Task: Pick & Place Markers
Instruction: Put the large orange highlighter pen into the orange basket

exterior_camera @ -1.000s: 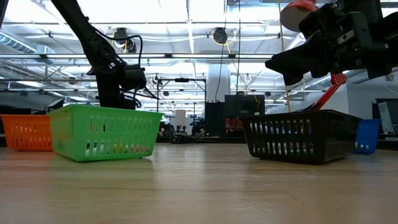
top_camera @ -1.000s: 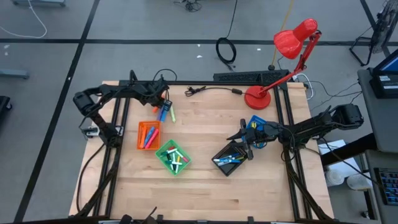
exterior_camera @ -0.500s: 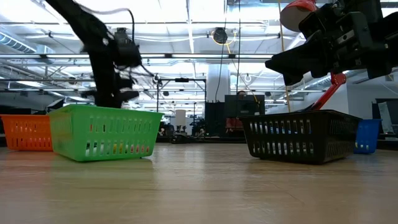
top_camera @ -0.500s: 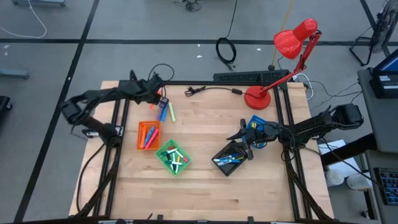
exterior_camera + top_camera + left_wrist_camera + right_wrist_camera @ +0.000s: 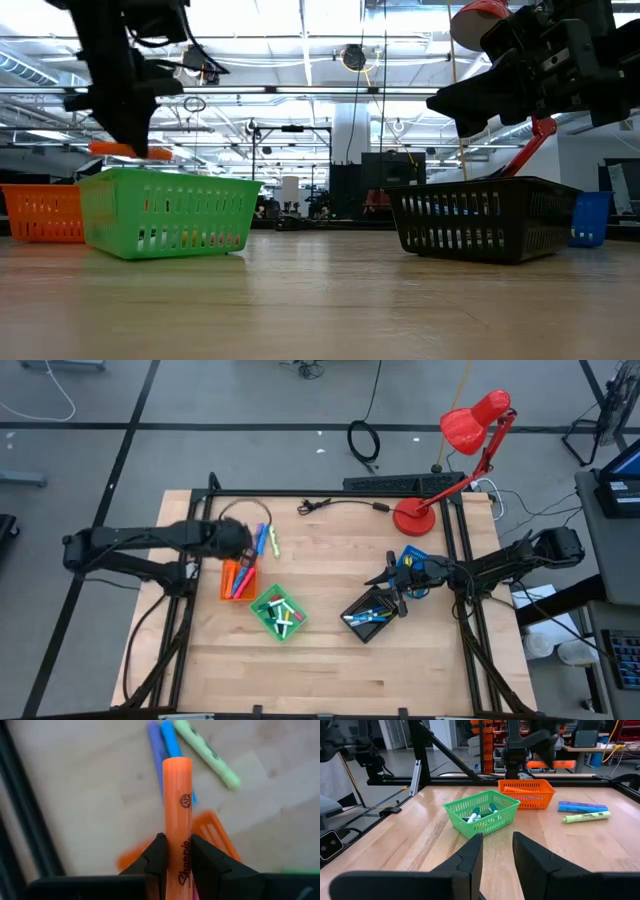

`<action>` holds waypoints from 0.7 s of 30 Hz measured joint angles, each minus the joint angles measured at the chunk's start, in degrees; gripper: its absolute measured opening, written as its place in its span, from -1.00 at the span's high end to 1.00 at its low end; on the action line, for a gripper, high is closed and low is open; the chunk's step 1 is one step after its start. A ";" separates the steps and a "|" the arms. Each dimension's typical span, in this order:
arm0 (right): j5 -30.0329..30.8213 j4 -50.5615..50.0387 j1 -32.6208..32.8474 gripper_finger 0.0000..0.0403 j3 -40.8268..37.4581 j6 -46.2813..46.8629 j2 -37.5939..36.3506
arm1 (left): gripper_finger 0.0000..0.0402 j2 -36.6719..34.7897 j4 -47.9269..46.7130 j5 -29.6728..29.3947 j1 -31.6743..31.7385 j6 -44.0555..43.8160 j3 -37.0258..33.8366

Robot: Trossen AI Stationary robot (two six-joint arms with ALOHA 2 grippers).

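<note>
I'm carrying the orange marker (image 5: 177, 815) clamped in my left gripper (image 5: 176, 854) — now swung from the loose markers to over the orange tray (image 5: 238, 577), ready to drop; the right gripper's (image 5: 496, 854) fingers sit slightly parted, empty.

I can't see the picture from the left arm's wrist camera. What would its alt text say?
Two dark fingers of the left gripper clamp an orange marker pointing away from the camera. Beyond it, an orange tray sits on a wooden table beside loose purple, blue and yellow-green markers.

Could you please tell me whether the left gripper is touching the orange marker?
Touching. The left wrist view shows the left gripper with both dark fingers pressed against the chunky orange marker.
</note>
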 joint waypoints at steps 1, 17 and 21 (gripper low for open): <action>0.01 -0.02 0.00 0.54 0.00 0.00 0.00 | 0.68 0.05 0.08 -0.03 -2.26 -2.91 -0.85; -0.01 -0.02 0.02 0.54 -0.02 0.00 0.00 | 0.54 0.68 11.39 -0.80 -21.42 -28.66 -11.55; -0.01 -0.02 0.01 0.54 0.00 0.01 0.00 | 0.39 0.68 11.69 -0.85 -21.41 -27.88 -11.55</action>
